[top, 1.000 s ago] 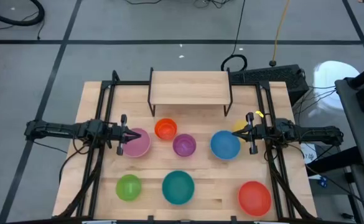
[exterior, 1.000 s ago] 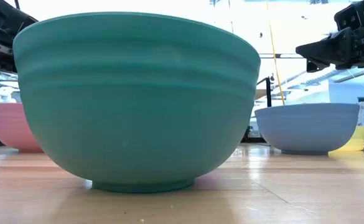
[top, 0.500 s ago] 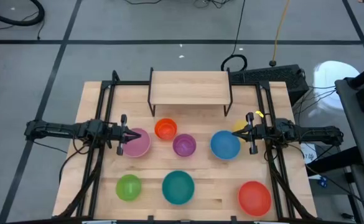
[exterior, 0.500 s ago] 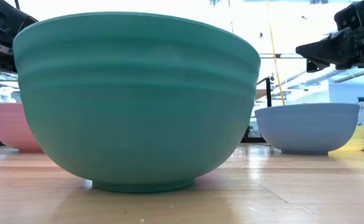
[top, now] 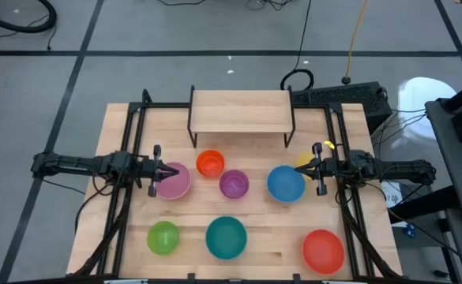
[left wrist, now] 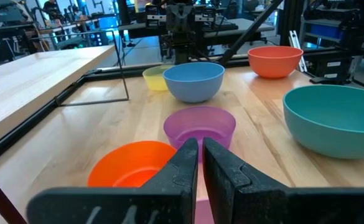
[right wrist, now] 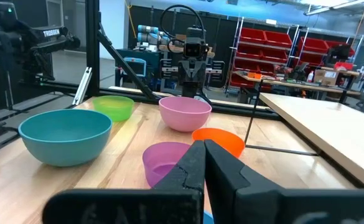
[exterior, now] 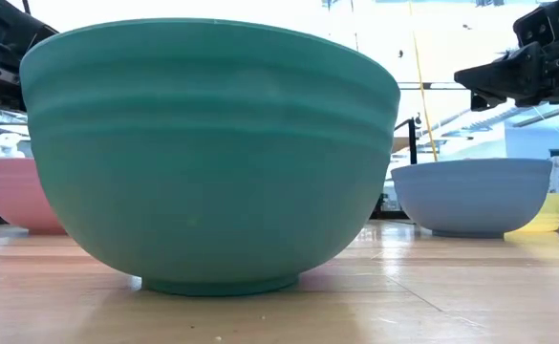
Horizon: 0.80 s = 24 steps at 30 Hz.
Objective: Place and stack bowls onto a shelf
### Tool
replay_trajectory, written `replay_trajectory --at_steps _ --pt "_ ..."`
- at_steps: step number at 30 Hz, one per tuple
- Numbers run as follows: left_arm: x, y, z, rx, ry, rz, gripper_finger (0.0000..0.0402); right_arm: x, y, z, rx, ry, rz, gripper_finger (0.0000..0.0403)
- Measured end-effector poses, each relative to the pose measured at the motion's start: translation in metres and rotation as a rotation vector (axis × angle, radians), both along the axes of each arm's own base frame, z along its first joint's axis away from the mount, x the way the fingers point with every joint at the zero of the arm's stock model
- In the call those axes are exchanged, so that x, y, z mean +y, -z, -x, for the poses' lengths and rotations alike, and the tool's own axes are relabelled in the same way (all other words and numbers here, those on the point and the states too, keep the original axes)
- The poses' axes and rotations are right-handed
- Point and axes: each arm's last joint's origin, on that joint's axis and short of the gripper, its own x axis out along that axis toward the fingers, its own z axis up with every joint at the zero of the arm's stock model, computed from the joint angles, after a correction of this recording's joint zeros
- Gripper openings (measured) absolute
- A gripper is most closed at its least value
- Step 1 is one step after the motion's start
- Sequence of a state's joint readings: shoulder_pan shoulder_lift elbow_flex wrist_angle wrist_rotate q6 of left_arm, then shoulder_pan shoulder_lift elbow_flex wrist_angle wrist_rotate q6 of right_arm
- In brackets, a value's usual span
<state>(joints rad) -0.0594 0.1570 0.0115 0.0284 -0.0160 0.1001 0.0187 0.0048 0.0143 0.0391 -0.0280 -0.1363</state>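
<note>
Overhead: yellow bowl [top: 304,161] peeking at blue bowl's [top: 285,184] one o'clock, under clenched, empty right gripper [top: 301,168]. Low view: blocked by teal bowl [exterior: 210,153]. Left gripper [top: 175,171] clenched, empty, over pink bowl [top: 173,181].

Eight bowls stand on the tabletop [top: 349,229], one of each colour: pink [top: 174,181]; orange [top: 210,163]; purple [top: 234,184]; blue [top: 284,184]; yellow [top: 305,162], mostly hidden under the right arm; green [top: 163,237]; teal [top: 226,237]; red [top: 323,250]; one shelf [top: 241,110] at the far edge; two arms, each with one gripper.
</note>
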Motion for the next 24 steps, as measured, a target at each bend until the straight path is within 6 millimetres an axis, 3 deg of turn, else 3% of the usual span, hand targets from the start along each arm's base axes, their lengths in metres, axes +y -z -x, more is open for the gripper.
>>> replay_trajectory --at_steps 18,24 --pt "0.0 0.0 0.0 0.0 0.0 0.0 0.0031 0.0 -0.001 0.0 -0.009 0.001 0.038 0.0" --pt "0.0 0.0 0.0 0.0 0.001 0.0 0.0031 0.0 -0.011 0.001 -0.114 0.0 0.0 0.0"
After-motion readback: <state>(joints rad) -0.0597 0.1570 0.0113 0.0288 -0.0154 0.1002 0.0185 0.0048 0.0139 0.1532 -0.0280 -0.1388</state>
